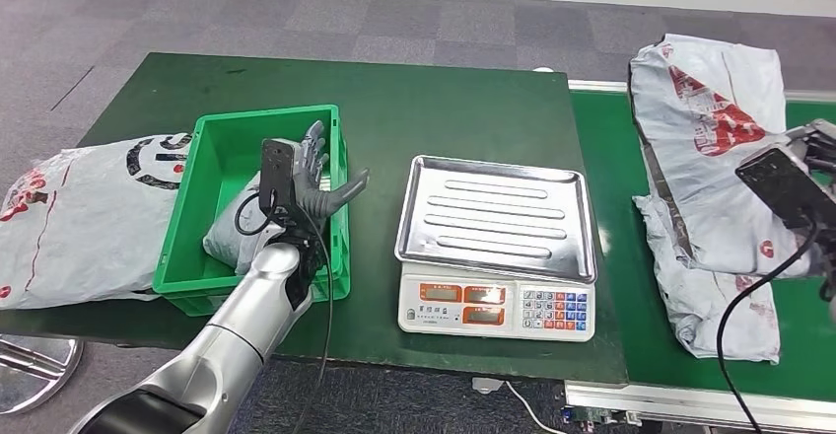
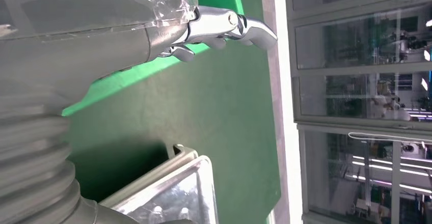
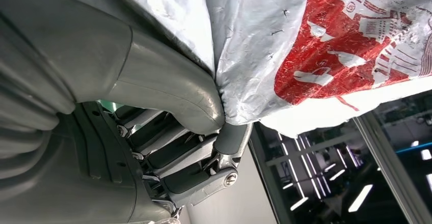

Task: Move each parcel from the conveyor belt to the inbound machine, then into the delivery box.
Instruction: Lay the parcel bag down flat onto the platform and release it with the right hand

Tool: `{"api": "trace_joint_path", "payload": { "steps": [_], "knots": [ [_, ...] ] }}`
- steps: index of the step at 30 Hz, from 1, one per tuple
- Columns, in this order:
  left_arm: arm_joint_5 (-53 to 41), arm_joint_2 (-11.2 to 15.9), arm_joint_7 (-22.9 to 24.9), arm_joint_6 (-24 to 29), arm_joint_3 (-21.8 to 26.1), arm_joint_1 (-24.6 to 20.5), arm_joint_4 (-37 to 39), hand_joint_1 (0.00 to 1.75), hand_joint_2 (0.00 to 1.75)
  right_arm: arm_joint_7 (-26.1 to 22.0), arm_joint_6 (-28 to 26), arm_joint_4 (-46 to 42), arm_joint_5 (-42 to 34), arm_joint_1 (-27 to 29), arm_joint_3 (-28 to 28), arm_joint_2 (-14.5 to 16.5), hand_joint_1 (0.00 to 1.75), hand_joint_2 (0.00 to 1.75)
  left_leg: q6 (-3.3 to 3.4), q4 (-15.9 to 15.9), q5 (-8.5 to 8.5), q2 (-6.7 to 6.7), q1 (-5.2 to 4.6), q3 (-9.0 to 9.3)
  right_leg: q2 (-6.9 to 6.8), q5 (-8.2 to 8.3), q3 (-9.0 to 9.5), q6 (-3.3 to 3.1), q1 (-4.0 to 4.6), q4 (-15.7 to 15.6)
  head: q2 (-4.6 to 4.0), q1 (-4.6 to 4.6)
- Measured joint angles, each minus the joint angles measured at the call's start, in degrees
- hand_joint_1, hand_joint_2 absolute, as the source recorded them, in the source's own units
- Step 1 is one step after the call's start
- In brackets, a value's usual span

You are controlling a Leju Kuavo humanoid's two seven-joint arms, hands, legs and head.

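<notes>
- grey plastic parcel (image 1: 705, 118) with red print is held up above the green conveyor belt (image 1: 601, 217), its edge being pinched by the right hand (image 3: 168, 132).
- left hand (image 1: 317, 173) is hovering, fingers spread and holding nothing, over the green box (image 1: 187, 227) containing another parcel (image 1: 229, 229).
- scale (image 1: 498, 256) is sitting between them.

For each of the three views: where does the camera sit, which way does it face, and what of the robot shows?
Head view: high on the body, looking forward and down at the crate, scale and belt; both arms show.
Left wrist view: behind the left hand, facing across the table; shares the scale with the head view.
Right wrist view: behind the right hand, which pinches a parcel; shares it with the head view.
</notes>
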Motion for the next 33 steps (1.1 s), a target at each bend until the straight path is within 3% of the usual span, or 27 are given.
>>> {"api": "trace_joint_path", "payload": {
  "steps": [33],
  "knots": [
    [0.0, -0.6, 0.0, -0.2, 0.0, -0.4, 1.5, 0.0, 1.75, 0.0, 0.0, -0.3, 0.0, -0.1, 0.0, -0.8, 1.75, 1.75, 0.0, 0.0, 0.0, 0.01, 0.0, 0.0, 0.01, 0.0, -0.02, 0.0, 0.01, 0.0, 0.0, 0.0]
  ]
}}
